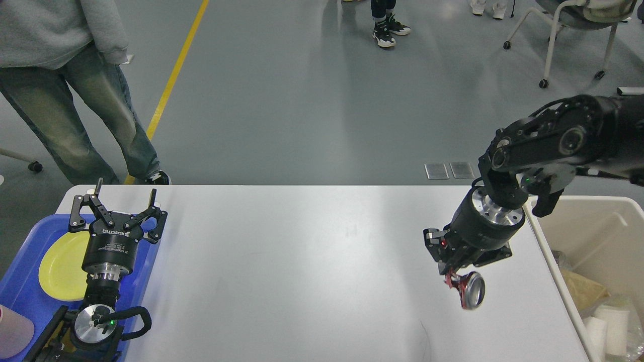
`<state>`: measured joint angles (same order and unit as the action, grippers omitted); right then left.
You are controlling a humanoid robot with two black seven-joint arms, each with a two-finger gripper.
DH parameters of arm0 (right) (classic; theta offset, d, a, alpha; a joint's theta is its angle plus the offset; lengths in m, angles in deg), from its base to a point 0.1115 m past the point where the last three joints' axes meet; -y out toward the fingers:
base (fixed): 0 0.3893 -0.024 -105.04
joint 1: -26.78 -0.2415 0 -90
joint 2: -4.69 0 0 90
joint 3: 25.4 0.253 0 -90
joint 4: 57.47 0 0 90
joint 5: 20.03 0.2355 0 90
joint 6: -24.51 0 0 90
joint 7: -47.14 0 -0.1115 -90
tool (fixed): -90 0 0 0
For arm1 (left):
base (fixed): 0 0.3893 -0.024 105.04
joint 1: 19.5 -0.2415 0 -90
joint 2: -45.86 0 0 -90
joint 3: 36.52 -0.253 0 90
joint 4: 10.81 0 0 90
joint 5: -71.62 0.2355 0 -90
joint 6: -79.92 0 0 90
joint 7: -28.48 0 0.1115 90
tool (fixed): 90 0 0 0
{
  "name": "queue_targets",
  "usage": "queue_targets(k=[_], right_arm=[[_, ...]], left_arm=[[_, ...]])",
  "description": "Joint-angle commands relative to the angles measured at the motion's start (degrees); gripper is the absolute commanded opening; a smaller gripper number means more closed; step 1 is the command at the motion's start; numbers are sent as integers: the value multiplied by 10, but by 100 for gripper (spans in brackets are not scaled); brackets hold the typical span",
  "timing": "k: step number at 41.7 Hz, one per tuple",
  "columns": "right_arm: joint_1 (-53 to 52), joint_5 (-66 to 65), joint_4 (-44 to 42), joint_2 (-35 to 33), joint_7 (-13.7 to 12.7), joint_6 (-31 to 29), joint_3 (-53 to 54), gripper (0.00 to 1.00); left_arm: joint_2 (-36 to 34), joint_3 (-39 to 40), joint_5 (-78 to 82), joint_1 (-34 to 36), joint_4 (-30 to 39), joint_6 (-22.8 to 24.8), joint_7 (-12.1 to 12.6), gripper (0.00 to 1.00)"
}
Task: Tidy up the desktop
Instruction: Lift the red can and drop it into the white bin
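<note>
The white desktop (302, 261) fills the lower middle of the head view. My left gripper (126, 193) is open and empty, pointing forward over the blue tray. My right gripper (460, 279) points down over the right part of the desktop. It is shut on a red drinks can (470, 291), held above the surface with its silver end facing me.
A blue tray (25, 281) at the left holds a yellow plate (60, 266) and a pinkish cup (12, 332). A beige bin (553, 261) at the right edge holds paper cups and wrappers. A person (65, 95) stands behind the left corner.
</note>
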<state>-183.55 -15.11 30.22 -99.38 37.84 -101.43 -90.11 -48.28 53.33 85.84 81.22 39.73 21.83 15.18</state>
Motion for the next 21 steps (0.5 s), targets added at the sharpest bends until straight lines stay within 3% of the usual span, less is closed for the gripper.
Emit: queue_targets(k=[1, 12, 21], right_arm=[[-58, 0, 17, -18, 0, -4, -24, 0], [-52, 0, 9, -17, 0, 10, -47, 0], [-7, -1, -27, -52, 0, 83, -111, 0]], left_arm=[[0, 0, 0, 0, 0, 0, 0, 96], [0, 0, 0, 0, 0, 0, 0, 96], [0, 0, 0, 0, 0, 0, 0, 96]])
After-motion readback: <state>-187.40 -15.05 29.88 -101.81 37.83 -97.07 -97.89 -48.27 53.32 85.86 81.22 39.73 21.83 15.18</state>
